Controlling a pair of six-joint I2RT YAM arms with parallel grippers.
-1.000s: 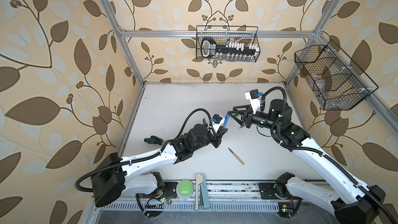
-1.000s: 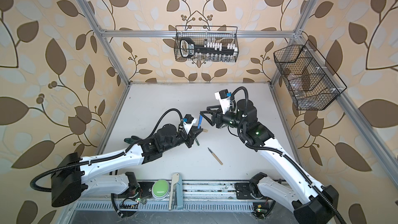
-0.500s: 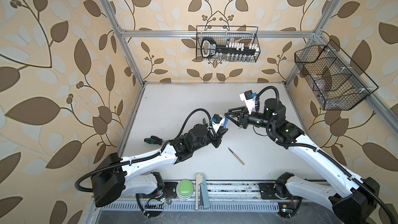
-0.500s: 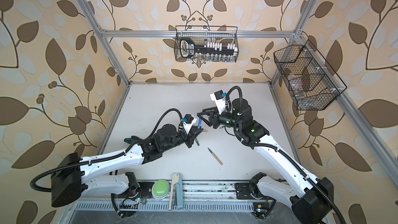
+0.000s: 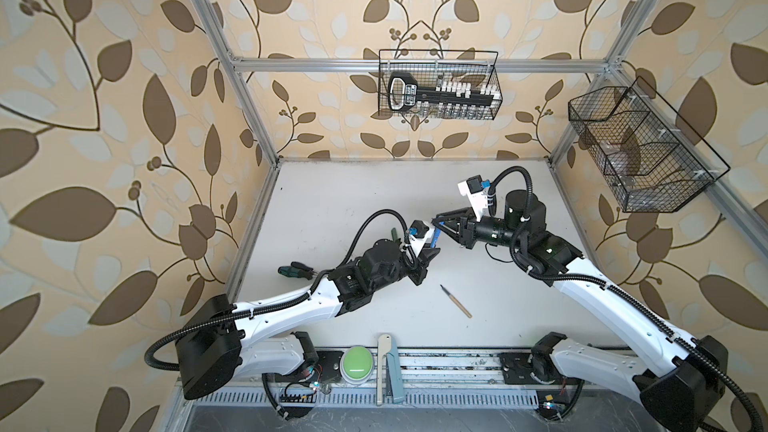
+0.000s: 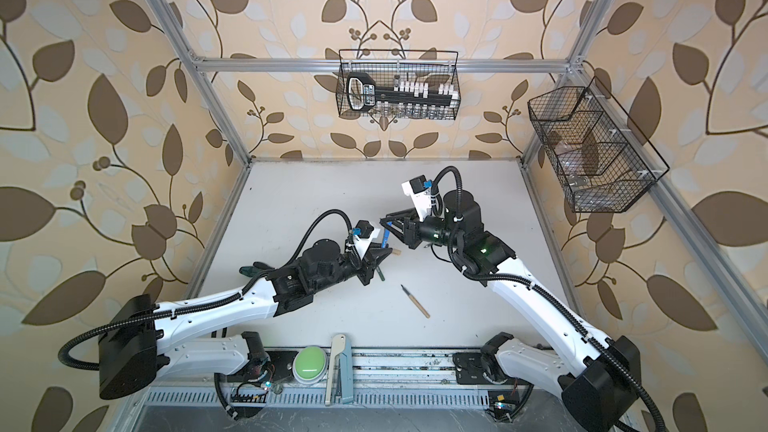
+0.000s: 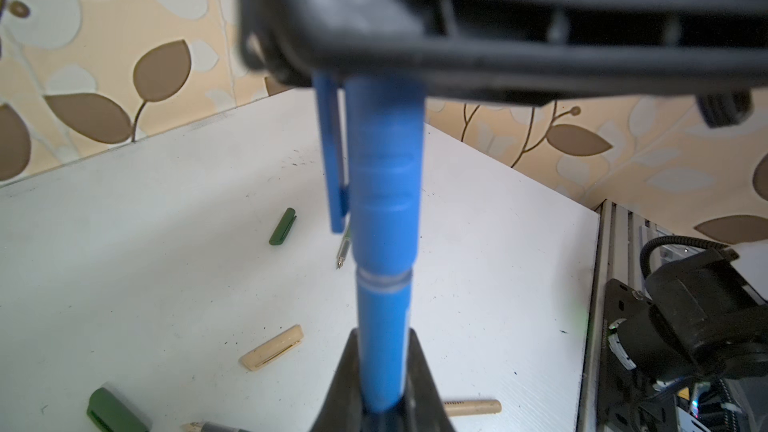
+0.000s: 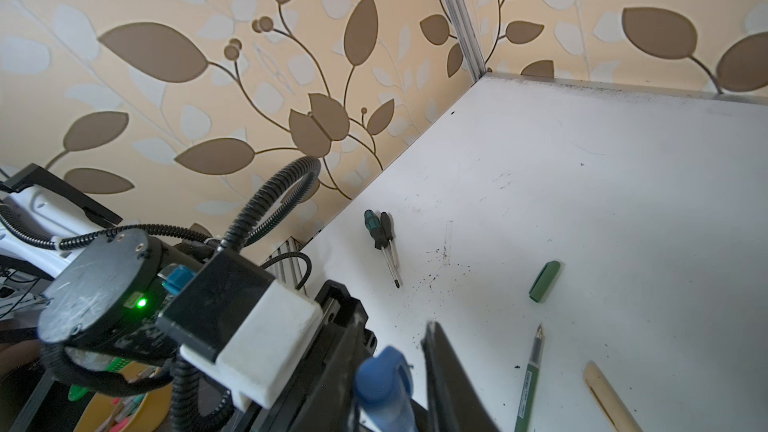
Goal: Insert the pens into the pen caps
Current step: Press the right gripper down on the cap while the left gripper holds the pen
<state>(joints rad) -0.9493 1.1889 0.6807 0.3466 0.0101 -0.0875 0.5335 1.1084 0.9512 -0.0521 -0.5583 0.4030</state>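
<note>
My left gripper is shut on the blue pen, held up above the table. The blue cap, with its clip, sits over the pen's far end. My right gripper straddles the top of that blue cap; one finger touches it and a slim gap shows beside the other. In both top views the two grippers meet mid-table. A tan pen lies toward the front. A green cap, green pen, tan cap and second green cap lie on the table.
Two screwdrivers lie near the table's left edge. Wire baskets hang on the back wall and the right wall. A green button sits on the front rail.
The right arm has moved left to the left gripper, and its jaws have narrowed around the blue cap. The left arm has held still with the blue pen.
</note>
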